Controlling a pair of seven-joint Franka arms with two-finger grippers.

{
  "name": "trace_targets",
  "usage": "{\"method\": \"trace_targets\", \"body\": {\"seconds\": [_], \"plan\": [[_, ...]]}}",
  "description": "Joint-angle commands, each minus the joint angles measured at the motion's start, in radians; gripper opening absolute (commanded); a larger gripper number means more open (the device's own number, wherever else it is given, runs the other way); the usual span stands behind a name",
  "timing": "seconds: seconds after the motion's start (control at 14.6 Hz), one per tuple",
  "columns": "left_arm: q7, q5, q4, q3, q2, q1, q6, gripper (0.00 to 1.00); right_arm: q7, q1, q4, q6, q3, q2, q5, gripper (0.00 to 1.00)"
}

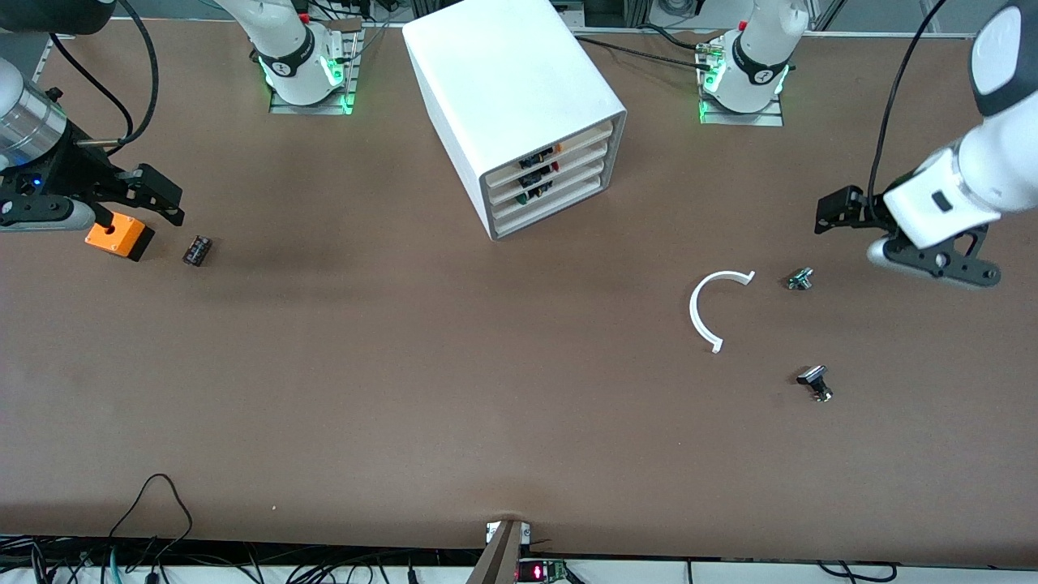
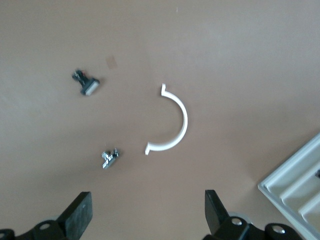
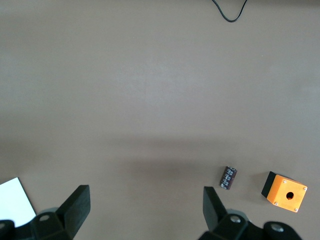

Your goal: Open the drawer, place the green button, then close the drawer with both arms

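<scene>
The white cabinet (image 1: 519, 89) stands at the table's middle, near the arms' bases, with all four cream-fronted drawers (image 1: 580, 174) pushed in. A small green-and-blue button (image 1: 532, 193) shows through the front gap of the third drawer from the top. My left gripper (image 1: 829, 212) hangs open and empty over bare table at the left arm's end; its wrist view (image 2: 148, 210) shows the cabinet's corner (image 2: 295, 190). My right gripper (image 1: 166, 199) hangs open and empty at the right arm's end (image 3: 146, 205), above an orange box.
An orange box with a hole (image 1: 119, 235) (image 3: 284, 192) and a small dark part (image 1: 197, 250) (image 3: 228, 177) lie below the right gripper. A white C-shaped ring (image 1: 705, 312) (image 2: 177, 125) and two black-and-silver buttons (image 1: 800, 279) (image 1: 815, 383) lie near the left gripper.
</scene>
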Motion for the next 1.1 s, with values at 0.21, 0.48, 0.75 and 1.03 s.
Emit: {"method": "trace_targets", "body": {"seconds": [0.21, 0.48, 0.75, 1.03], "plan": [[-0.083, -0.001, -0.19, 0.029, -0.16, -0.008, 0.124, 0.99, -0.016, -0.005, 0.011, -0.016, -0.001, -0.007, 0.017, 1.0], [-0.059, 0.035, -0.144, 0.028, -0.135, 0.009, 0.05, 0.99, -0.016, -0.005, 0.011, -0.016, -0.001, -0.007, 0.017, 1.0], [0.051, 0.036, -0.12, 0.029, -0.123, 0.05, -0.004, 0.99, -0.017, -0.005, 0.011, -0.016, -0.001, -0.007, 0.016, 1.0], [0.045, 0.029, -0.074, 0.028, -0.066, 0.092, 0.004, 0.99, -0.034, -0.005, 0.011, -0.018, -0.002, -0.007, 0.016, 1.0]]}}
